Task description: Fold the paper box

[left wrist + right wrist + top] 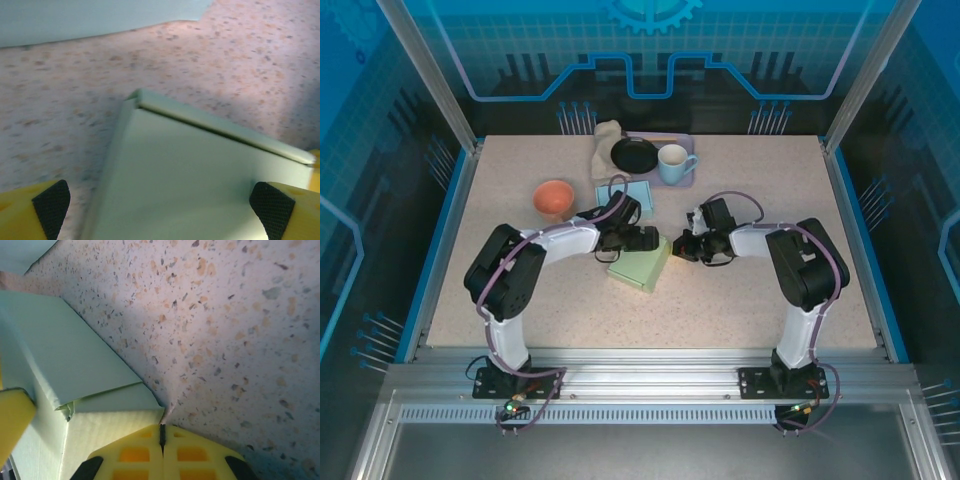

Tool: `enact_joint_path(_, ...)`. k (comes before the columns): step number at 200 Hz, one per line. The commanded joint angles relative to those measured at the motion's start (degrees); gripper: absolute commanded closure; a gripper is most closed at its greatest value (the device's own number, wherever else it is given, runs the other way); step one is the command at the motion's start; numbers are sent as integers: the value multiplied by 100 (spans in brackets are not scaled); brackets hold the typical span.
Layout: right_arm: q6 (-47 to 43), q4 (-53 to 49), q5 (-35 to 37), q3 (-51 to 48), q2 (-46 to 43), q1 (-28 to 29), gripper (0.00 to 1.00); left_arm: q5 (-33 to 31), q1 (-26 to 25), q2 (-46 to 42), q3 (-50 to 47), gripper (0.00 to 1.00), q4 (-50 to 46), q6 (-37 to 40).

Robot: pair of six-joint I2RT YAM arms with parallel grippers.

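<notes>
Pale green paper box (638, 268) lies mid-table, just in front of both grippers, lid flaps closed over. Left gripper (648, 238) is over its far edge, jaws wide apart, one over the box top (200, 185) and the other off its side, holding nothing. Right gripper (161, 432) has its fingers pressed together, tips at the box corner (75, 355); nothing visible between them. Orange bowl (554, 197) and mug (672, 163) sit further back.

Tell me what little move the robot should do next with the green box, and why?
Probably move the left gripper clear of the green box: its pads sit open, one over the box top and the other off its side, while the shut right gripper sits at the corner where a flap gapes slightly.
</notes>
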Motion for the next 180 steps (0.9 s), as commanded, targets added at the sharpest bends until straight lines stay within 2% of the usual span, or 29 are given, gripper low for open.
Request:
enact_joint_path(1, -125, 22, 25, 73, 388, -23, 100, 634, -317, 249, 322, 2, 234, 249)
enact_joint_path(36, -163, 84, -123, 107, 463, -19, 100, 1473, -862, 479, 456, 3, 516, 112)
enact_joint_path(54, -99, 255, -117, 2, 389, -27, 100, 1483, -924, 531, 502, 2, 519, -168)
enact_joint_path(78, 80, 545, -70, -298, 74, -108, 100, 805, -761, 413, 519, 2, 50, -472)
enact_joint_path(95, 159, 525, 79, -548, -233, -161, 100, 103, -450, 229, 468, 1, -463, -769)
enact_joint_path(115, 169, 406, 231, -770, -642, -166, 100, -379, -135, -169, 161, 1, -679, -940)
enact_joint_path(149, 228, 346, 441, -1353, -1201, -28, 100, -652, -44, -945, -440, 1, -791, -983)
enact_joint_path(180, 520, 544, 711, -1847, -1624, 625, 100, -223, -151, -1399, -1375, 1, -175, -1130)
